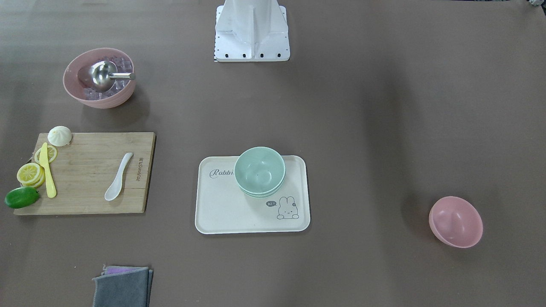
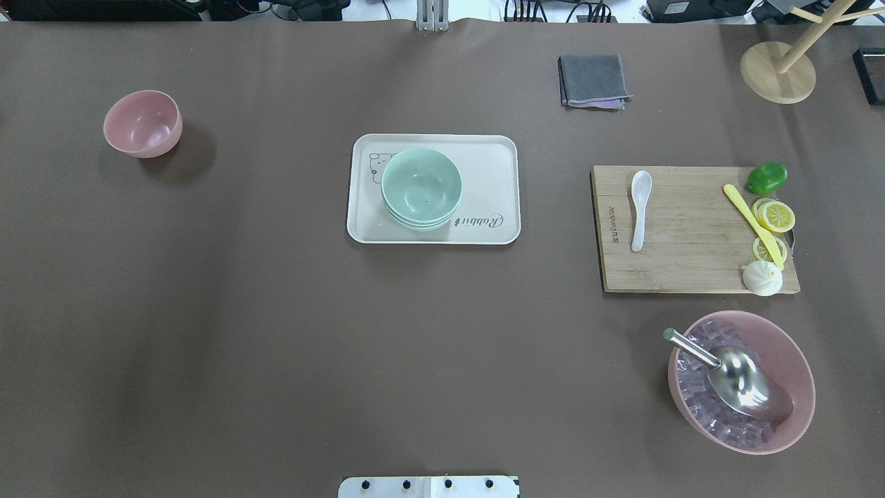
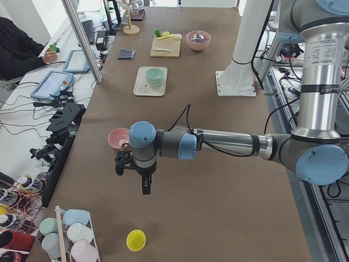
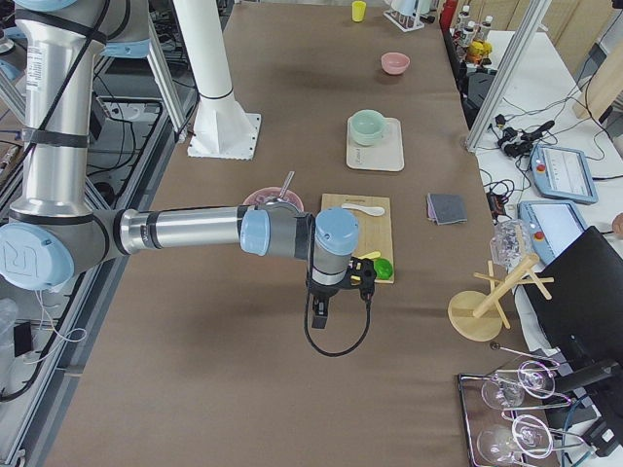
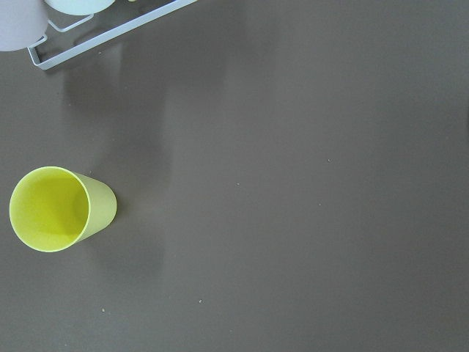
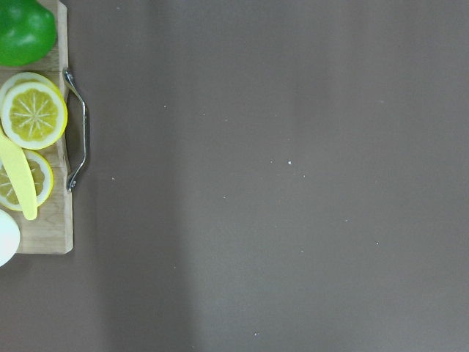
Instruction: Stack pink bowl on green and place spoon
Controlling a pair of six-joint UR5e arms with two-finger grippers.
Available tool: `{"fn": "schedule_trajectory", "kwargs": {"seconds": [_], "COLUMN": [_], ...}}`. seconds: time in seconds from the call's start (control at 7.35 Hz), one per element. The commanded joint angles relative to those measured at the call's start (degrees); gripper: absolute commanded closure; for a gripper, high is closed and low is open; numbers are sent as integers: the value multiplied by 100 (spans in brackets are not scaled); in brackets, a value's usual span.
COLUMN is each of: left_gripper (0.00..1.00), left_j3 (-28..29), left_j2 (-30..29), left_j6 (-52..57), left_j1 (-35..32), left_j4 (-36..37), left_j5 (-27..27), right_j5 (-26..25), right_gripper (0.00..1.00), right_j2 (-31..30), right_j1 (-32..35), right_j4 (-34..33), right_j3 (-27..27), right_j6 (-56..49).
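Note:
A small pink bowl (image 2: 143,123) stands alone on the brown table at the overhead view's far left; it also shows in the front view (image 1: 455,221). A stack of green bowls (image 2: 421,187) sits on a cream rabbit tray (image 2: 491,159) at mid-table. A white spoon (image 2: 639,207) lies on a wooden cutting board (image 2: 691,270) at the right. My left gripper (image 3: 143,185) hangs over the table's left end, just short of the pink bowl. My right gripper (image 4: 319,313) hangs past the board's end. Both show only in the side views, so I cannot tell whether they are open or shut.
A large pink bowl (image 2: 741,380) of ice cubes with a metal scoop stands near the board. Lemon slices, a lime (image 2: 766,177), a yellow knife and a bun lie on the board. A grey cloth (image 2: 593,81) lies at the back. A yellow cup (image 5: 55,209) stands below my left wrist.

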Motion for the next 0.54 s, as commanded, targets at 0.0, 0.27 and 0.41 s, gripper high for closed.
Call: {"fn": "schedule_trajectory", "kwargs": {"seconds": [0.0, 0.27, 0.41], "left_gripper": [2, 2, 2], "left_j3": [-23, -5, -14], "left_j2": [-2, -2, 7], "left_j6": [9, 9, 1], "left_j1": [0, 0, 0], "left_j4": [-3, -3, -3], "left_j5": [-9, -9, -9], "right_j5": [-11, 7, -19], "right_gripper": [0, 0, 0], "right_j2": [-4, -13, -13], "right_j1": [0, 0, 0], "right_j4": [-2, -2, 7], "right_j3": [-2, -2, -11], "right_j6": [0, 0, -9]}}
